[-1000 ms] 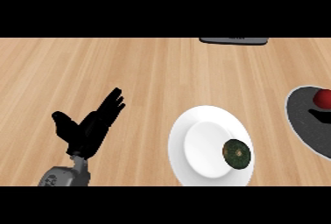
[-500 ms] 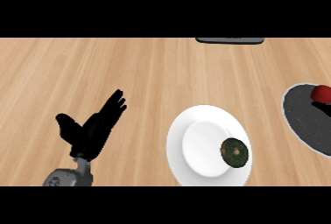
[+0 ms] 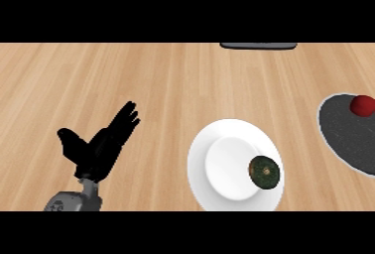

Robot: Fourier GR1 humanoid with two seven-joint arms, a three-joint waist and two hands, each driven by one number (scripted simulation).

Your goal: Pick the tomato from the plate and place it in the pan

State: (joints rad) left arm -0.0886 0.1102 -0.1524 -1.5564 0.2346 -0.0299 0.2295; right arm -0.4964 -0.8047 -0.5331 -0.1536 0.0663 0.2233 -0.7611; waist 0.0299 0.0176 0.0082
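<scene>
Tomato [image 3: 362, 104] in the pan [image 3: 344, 139], one hand resting on the wooden counter [image 3: 161, 74].

The red tomato lies near the upper rim of the dark grey pan, which is cut off by the view's right edge. Left of the pan and apart from it, a white plate [image 3: 219, 168] holds a dark green round thing [image 3: 264, 171] on its right side. The left hand [image 3: 99, 146] shows at lower left, open, fingers up. A dark flat object [image 3: 258, 45] lies at the top edge.

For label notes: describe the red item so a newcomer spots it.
At the right edge of the wooden counter lies a dark grey pan, partly cut off. The tomato sits in its upper part. It is the only red thing; the round item on the white plate is dark green.
</scene>
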